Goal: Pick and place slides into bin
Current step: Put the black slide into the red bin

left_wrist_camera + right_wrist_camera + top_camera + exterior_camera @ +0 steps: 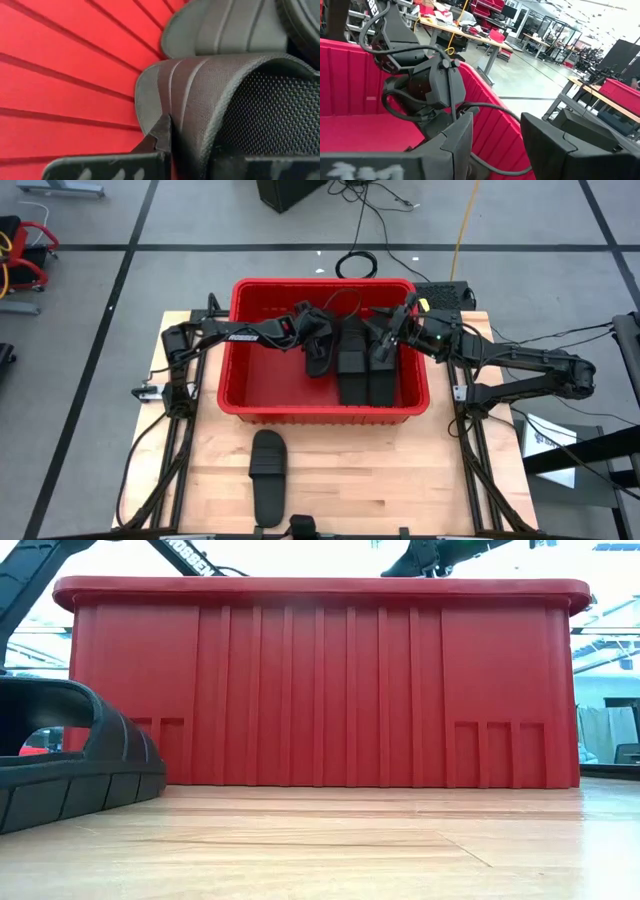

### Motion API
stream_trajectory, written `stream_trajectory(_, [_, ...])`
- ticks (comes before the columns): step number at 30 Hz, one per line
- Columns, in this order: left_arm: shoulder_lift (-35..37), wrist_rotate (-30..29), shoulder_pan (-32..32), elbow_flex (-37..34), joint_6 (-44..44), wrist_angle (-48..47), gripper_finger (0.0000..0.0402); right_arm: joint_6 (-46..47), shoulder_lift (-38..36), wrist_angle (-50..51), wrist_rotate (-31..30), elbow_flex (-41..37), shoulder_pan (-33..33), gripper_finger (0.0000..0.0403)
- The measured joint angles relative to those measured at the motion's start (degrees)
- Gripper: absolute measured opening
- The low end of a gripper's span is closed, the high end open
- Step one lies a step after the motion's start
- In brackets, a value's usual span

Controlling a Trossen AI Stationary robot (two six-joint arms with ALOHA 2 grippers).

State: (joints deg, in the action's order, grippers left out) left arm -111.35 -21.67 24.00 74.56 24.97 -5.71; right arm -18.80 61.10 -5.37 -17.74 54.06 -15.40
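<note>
The red bin (228,370) stands at the table's far middle; its near wall (320,690) fills the low view. Two black slides (353,365) (385,372) lie side by side on the bin's floor. My left gripper (316,340) reaches in from the left, shut on a third slide (320,358). My right gripper (390,332) hangs open over the bin's right part, with nothing between its fingers (455,145). One more slide (268,477) lies on the table in front of the bin, sole down. My left gripper pinches the side of the slide's ribbed strap (187,120), where it meets the sole. One finger (157,137) is outside the strap, the other (270,167) inside the foot opening. It comes slanting down from the left. Whether the slide rests on the bin's floor does not show.
The slide on the table (70,760) lies close to the low camera. Bare wood lies to both sides of it, between the bin and the near edge. A black box with cables (445,293) sits behind the bin's right corner.
</note>
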Motion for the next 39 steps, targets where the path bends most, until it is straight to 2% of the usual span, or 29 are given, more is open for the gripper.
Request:
stream_trajectory(9, [-3.72,-0.09,0.04,0.00,0.24,2.00,0.0021,0.08,1.33,-0.04,0.02,0.07,0.00,0.0155])
stream_trajectory(13, [-3.89,-3.11,-0.08,0.00,0.20,2.16,0.0021,0.36,1.66,0.07,0.02,0.07,0.00,0.0155])
stream_trajectory(39, [-3.91,-6.22,-0.26,-0.04,0.58,2.05,0.0021,0.61,1.95,0.00,0.04,0.07,0.00,0.0155])
